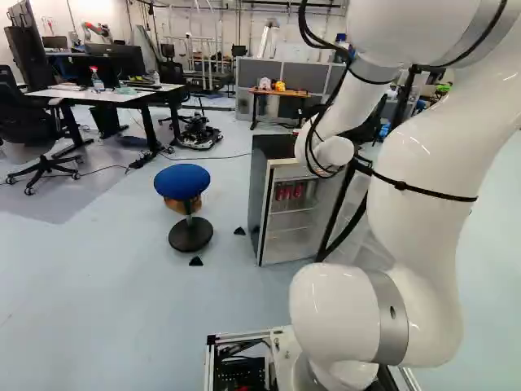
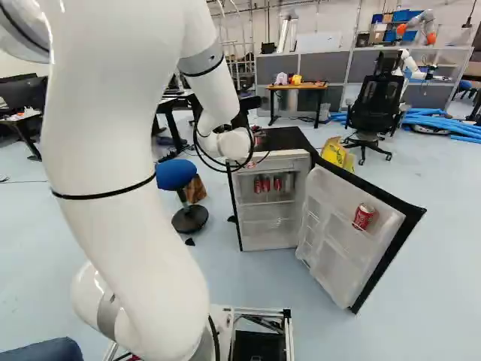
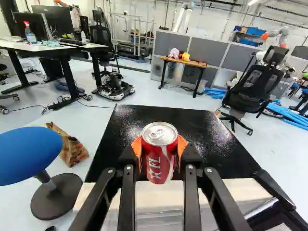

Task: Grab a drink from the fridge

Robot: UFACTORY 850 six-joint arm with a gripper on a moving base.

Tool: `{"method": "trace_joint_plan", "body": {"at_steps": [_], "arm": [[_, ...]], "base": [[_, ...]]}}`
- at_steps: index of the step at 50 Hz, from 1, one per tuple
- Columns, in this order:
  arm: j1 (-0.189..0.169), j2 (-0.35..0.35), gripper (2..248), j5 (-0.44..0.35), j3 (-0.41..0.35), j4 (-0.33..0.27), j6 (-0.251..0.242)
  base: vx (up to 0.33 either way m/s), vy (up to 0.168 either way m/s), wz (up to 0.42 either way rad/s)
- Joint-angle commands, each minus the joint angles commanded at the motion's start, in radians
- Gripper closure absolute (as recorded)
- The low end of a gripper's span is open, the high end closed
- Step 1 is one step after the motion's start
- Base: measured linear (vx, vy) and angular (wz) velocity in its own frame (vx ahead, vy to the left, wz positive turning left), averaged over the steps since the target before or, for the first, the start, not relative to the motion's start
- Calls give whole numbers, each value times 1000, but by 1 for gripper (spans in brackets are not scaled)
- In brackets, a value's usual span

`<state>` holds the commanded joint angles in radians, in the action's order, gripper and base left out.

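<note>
In the wrist view my gripper (image 3: 160, 151) is shut on a red drink can (image 3: 159, 166), one orange pad on each side of it. The can is upright, over the black top of the fridge (image 3: 168, 122) near its front edge; whether it touches the top I cannot tell. My arm's wrist hides the gripper's fingers in both base views. The fridge stands with its door (image 2: 353, 226) swung open. Several red cans (image 2: 267, 184) are on an upper shelf inside, and another red can (image 2: 364, 216) is in the door.
A blue stool (image 1: 182, 181) stands beside the fridge, with a brown bag (image 3: 70, 147) by it. Black office chair (image 2: 373, 105), yellow bag (image 2: 337, 153) and blue tubes (image 2: 443, 120) lie beyond the door. Desks (image 1: 106, 94) are farther back. Another robot (image 2: 418, 26) is at the back.
</note>
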<state>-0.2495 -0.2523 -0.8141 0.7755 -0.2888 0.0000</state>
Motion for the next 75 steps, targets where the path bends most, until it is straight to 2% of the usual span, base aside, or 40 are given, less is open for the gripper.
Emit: {"method": "trace_joint_plan", "body": {"at_steps": [16,57,75], "arm": [[16,-72,157,40,85,35,0],[53,-259,157,41,317,125,0],[66,-332,157,66,412,164,0]], "base": [[0,0,0],[0,0,0],[0,0,0]]}}
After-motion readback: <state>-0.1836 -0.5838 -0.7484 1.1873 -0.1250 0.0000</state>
